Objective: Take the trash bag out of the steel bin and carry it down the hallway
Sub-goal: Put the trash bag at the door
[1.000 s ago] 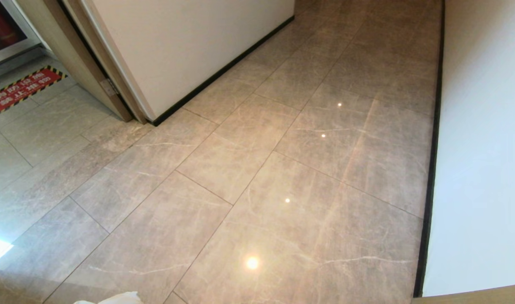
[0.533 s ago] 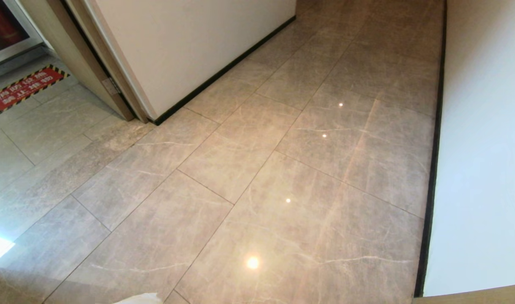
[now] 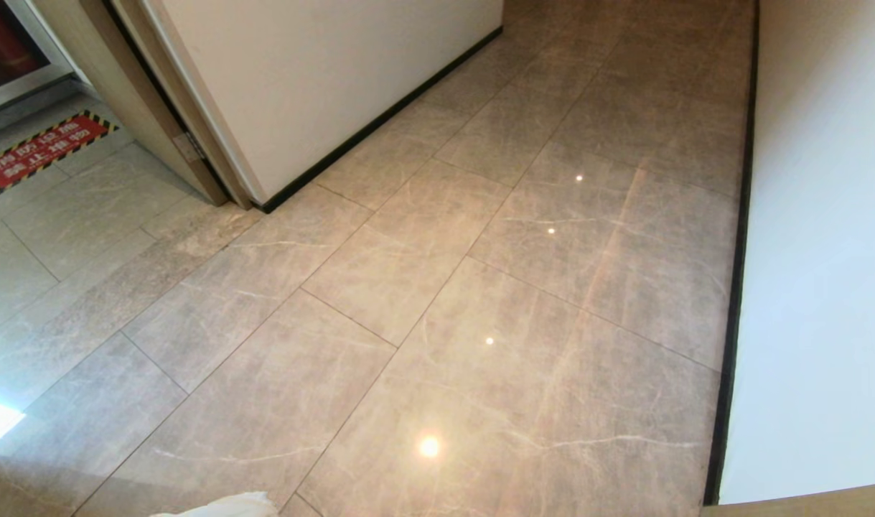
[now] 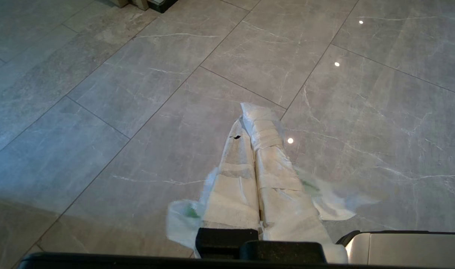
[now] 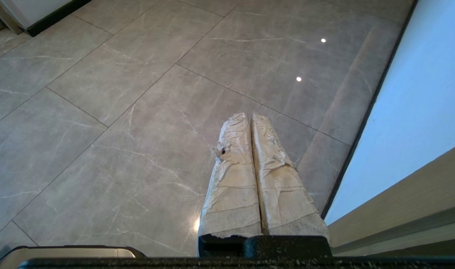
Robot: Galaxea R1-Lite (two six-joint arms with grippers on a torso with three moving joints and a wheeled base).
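The trash bag (image 4: 182,220), thin white plastic with green print, hangs from my left gripper (image 4: 249,123). Its tape-wrapped fingers (image 4: 231,186) are pressed together on the bag, and plastic spills out on both sides of them. In the head view only a white fold of the trash bag (image 3: 225,506) shows at the lower edge. My right gripper (image 5: 251,119) is shut with nothing in it, held low over the floor near the right wall. Glossy grey-beige tiles of the hallway (image 3: 523,287) stretch ahead. The steel bin is out of view.
A cream wall with black baseboard (image 3: 731,301) runs along the right. Ahead on the left are a wall corner (image 3: 261,205) and a wooden door frame (image 3: 171,136), with a red floor sign (image 3: 42,151) beyond. A pale metallic part with a dark edge (image 4: 406,243) sits between the arms.
The whole head view has shifted slightly, so the camera has moved a little. The white fold of the bag at the lower edge has swung to the right.
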